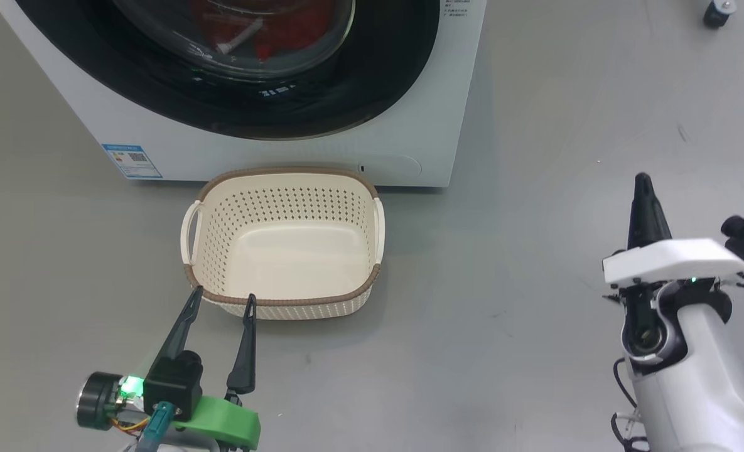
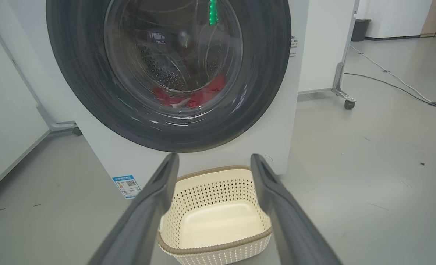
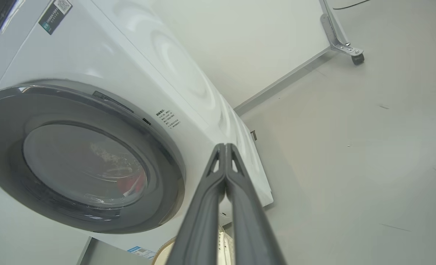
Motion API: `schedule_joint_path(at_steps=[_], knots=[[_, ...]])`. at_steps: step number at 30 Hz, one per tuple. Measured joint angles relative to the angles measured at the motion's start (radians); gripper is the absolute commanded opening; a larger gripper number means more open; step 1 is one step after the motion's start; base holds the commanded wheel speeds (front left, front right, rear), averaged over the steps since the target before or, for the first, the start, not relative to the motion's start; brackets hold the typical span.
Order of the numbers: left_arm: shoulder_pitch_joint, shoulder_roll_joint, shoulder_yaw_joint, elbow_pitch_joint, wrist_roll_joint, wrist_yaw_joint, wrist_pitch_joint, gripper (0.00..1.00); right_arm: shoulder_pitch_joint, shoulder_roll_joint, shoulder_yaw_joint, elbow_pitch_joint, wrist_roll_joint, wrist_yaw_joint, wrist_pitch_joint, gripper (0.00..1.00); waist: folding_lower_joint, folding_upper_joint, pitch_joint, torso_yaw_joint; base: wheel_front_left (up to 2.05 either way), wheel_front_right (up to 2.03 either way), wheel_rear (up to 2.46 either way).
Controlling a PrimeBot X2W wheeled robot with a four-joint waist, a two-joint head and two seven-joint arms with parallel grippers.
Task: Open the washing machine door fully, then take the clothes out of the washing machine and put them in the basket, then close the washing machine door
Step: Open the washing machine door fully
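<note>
Laundry, bright red soft jerseys (image 2: 195,96), lies in the steel drum behind the shut, round, black-rimmed glass washing machine door (image 2: 269,92). At the door's 6 o'clock a cream perforated plastic basket (image 1: 284,207) waits empty, probably placed to catch them. At the basket's 7 o'clock the left gripper (image 1: 224,292) stands spread. The right gripper (image 1: 645,188), pressed together, hovers at 3 o'clock, well apart. The small blue label (image 1: 132,161) is unreadable.

1. The left gripper (image 1: 224,295) points forward, its jaws spread wide and holding nothing; in the head view its tips sit at the near rim of the basket (image 1: 296,301).
2. The right gripper (image 1: 643,185) stands well to the right of the basket, jaws pressed together and empty.
3. The white right forearm (image 1: 698,383) slants up beneath it.
</note>
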Motion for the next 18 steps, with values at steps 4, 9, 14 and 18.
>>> schedule_joint_path(at_steps=[4,9,14,18], knots=[[-0.013,0.0,-0.024,-0.006,-0.007,0.001,0.0,1.0,-0.078,-0.001,-0.022,-0.018,0.06,0.004,0.054,0.0,0.0,0.0,0.034,0.014,0.0,0.0,0.0],[-0.043,0.0,-0.052,-0.013,-0.014,0.004,0.0,1.0,-0.184,-0.005,-0.052,-0.046,0.111,0.008,0.114,0.0,0.0,0.0,0.08,0.034,0.0,0.0,0.0],[-0.072,-0.001,-0.075,-0.02,-0.026,0.01,0.0,1.0,-0.291,-0.041,-0.074,-0.071,0.134,0.005,0.174,0.0,0.0,0.0,0.127,0.058,0.0,0.0,0.0],[-0.1,-0.001,-0.091,-0.028,-0.034,0.01,0.0,1.0,-0.368,-0.063,-0.087,-0.08,0.16,-0.012,0.217,0.0,0.0,0.0,0.165,0.08,0.0,0.0,0.0]])
